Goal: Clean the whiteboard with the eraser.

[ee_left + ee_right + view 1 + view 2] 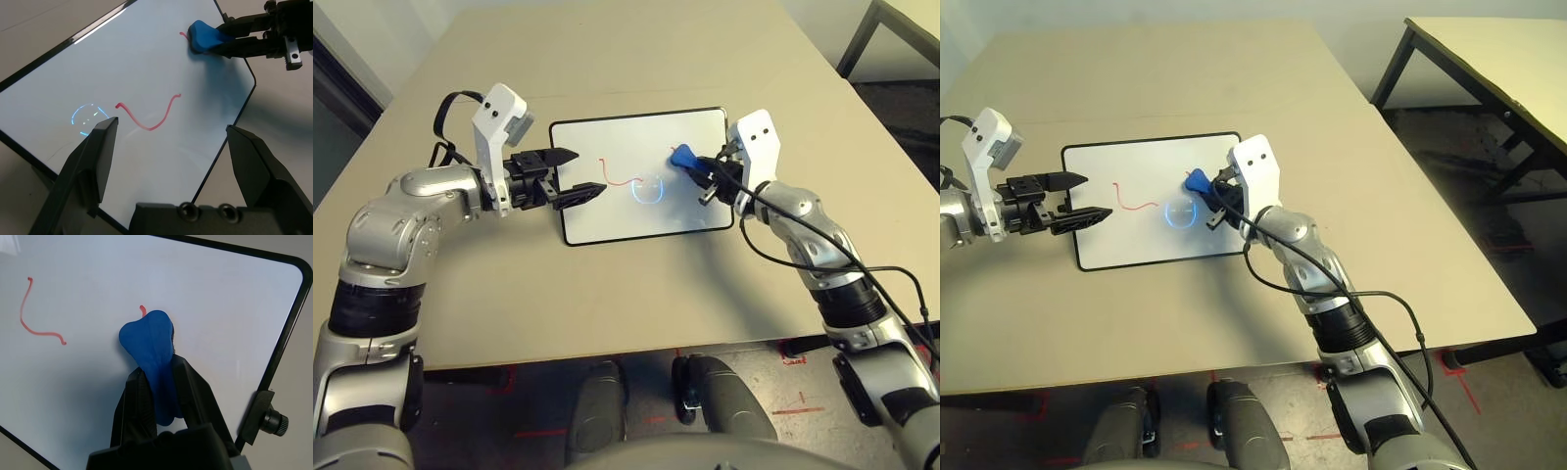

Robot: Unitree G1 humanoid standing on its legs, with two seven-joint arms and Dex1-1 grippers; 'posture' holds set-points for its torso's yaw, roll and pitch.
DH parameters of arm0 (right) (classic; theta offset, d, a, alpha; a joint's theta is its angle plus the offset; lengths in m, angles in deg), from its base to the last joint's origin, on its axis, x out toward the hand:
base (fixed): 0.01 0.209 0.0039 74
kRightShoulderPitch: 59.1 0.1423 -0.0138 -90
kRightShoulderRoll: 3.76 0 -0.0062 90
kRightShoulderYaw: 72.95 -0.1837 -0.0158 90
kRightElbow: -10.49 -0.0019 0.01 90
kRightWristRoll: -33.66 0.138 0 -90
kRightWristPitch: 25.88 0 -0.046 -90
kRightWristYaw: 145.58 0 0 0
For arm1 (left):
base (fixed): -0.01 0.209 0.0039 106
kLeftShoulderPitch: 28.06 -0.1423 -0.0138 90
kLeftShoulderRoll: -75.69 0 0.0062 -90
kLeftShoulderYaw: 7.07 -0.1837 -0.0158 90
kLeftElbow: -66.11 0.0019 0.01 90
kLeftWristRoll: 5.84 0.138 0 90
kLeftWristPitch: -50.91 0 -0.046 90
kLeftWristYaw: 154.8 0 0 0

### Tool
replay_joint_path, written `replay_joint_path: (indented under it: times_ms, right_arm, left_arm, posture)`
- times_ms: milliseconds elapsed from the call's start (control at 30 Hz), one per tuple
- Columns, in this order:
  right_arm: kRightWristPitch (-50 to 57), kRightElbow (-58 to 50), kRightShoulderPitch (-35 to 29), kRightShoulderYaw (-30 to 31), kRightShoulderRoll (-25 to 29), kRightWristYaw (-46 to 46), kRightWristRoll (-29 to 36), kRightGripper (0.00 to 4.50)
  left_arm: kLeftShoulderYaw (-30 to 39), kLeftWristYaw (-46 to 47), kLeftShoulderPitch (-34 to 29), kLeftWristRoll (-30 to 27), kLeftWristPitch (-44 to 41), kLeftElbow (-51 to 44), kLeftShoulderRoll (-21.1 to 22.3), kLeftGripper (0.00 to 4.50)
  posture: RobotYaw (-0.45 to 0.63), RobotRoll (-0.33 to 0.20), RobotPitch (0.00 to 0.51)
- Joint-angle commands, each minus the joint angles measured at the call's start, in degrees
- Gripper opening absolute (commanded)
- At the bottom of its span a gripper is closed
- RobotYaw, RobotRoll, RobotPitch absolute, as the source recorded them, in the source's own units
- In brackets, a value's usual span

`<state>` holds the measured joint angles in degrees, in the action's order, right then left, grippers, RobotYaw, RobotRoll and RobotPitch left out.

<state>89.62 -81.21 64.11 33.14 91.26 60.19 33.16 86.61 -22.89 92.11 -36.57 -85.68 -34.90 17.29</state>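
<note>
The whiteboard (641, 211) stands at a slant on the tan table, black-framed, with a red squiggle (617, 179) and a bluish glare ring (648, 188) near its middle. My right gripper (697, 168) is shut on the blue eraser (682, 157), whose tip rests on the board's right part beside a short red mark (142, 309). My left gripper (573, 173) is open, its fingers over the board's left edge, one finger (579, 196) low above the surface. In the left wrist view the squiggle (149, 113) lies between the two fingers.
The tan table (636, 59) reaches well beyond the board on all sides. A second table with a dark metal leg (1396, 59) stands to the right across a gap of dark floor. A black cable (822, 245) trails along my right forearm.
</note>
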Motion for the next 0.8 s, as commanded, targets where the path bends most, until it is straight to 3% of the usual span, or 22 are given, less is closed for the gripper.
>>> replay_joint_path:
  times_ms: [33, 300, 667, 800]
  right_arm:
    - [-0.4, 2.4, -1.2, 1.8, -1.0, 0.1, -2.2, 0.69]
    - [-0.1, 2.9, 0.6, 1.6, -3.5, 1.6, -2.7, 0.69]
    - [0.5, 5.9, 8.5, -2.6, -5.2, 0.2, -2.2, 0.69]
    - [1.5, 5.6, 8.0, -2.8, -6.0, 0.4, -1.9, 0.69]
  left_arm:
    - [-0.8, 0.0, 0.3, 0.3, -0.8, -0.3, -0.4, 4.5]
    - [-0.7, 0.2, 0.2, 0.3, -1.0, -0.5, -0.8, 4.5]
    - [-0.7, 0.5, 0.0, 0.0, -1.6, -1.2, -1.2, 4.5]
    - [-0.7, 0.6, -0.1, -0.1, -1.7, -1.4, -1.3, 4.5]
  posture:
    - [-0.08, 0.0, 0.145]
    - [-0.08, 0.0, 0.148]
    - [-0.08, 0.0, 0.153]
    - [-0.07, 0.0, 0.153]
